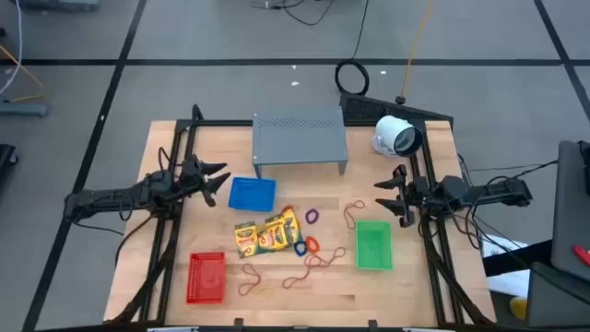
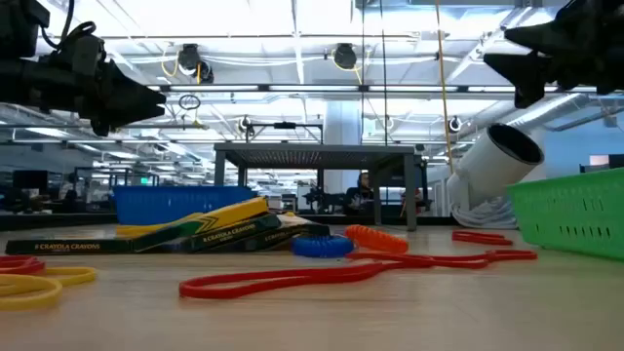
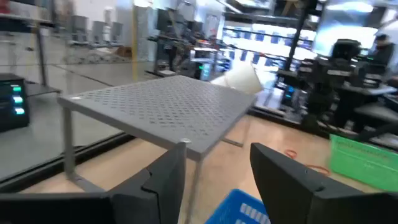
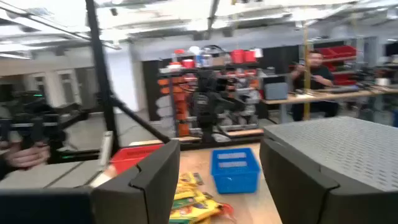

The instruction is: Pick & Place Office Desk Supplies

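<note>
Jaws stand wide and empty on both arms: the left gripper [image 1: 214,178] hangs above the tabletop [image 1: 396,286] just beside the blue basket [image 1: 252,195], and the right gripper [image 1: 394,196] hovers near the green basket [image 1: 373,244]. Crayon packs [image 1: 267,232] lie mid-table (rubber bands [image 1: 309,247] scattered around them), with the red basket [image 1: 206,277] at the front left.

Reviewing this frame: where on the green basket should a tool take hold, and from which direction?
The green basket sits upright and open-topped near the right tool, with nothing visible inside. Its thin walls suit a pinch: probably come straight down and close one finger inside, one outside, on the short rim nearest that arm. A red rubber band lies just beyond that rim, apart from it.
</note>
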`<state>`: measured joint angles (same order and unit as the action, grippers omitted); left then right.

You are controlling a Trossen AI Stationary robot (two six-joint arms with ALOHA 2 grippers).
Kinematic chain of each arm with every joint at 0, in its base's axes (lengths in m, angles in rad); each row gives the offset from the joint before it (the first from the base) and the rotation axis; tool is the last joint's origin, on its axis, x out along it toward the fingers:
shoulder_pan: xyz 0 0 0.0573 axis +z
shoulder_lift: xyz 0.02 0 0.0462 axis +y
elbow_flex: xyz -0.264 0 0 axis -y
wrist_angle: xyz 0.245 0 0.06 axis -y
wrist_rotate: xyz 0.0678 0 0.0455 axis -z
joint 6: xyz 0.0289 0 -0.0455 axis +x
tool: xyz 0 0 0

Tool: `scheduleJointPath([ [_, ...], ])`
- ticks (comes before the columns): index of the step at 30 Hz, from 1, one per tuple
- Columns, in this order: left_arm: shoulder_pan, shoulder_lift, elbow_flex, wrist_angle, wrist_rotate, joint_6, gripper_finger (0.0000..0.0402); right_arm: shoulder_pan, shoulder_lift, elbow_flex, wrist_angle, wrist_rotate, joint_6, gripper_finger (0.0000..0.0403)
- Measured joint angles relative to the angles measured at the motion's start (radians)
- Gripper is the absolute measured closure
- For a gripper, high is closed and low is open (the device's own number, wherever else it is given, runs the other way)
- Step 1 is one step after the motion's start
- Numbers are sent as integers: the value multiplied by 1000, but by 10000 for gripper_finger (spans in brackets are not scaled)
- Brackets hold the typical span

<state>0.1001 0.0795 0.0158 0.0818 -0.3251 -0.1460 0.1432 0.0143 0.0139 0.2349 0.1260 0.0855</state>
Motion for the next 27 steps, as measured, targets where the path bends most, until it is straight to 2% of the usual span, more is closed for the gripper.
scheduleJointPath([
  [3,0,0,0,-12,10,35,215,0,0,0,0,-27,-3,190],
  [9,0,0,0,-13,10,65,215,0,0,0,16,9,6,190],
  [17,0,0,0,-13,11,32,215,0,14,0,201,28,-124,190],
  [23,0,0,1,-26,11,21,215,0,98,19,317,-49,-187,190],
  [27,0,0,1,-28,10,16,215,0,210,84,271,-50,-222,190],
])
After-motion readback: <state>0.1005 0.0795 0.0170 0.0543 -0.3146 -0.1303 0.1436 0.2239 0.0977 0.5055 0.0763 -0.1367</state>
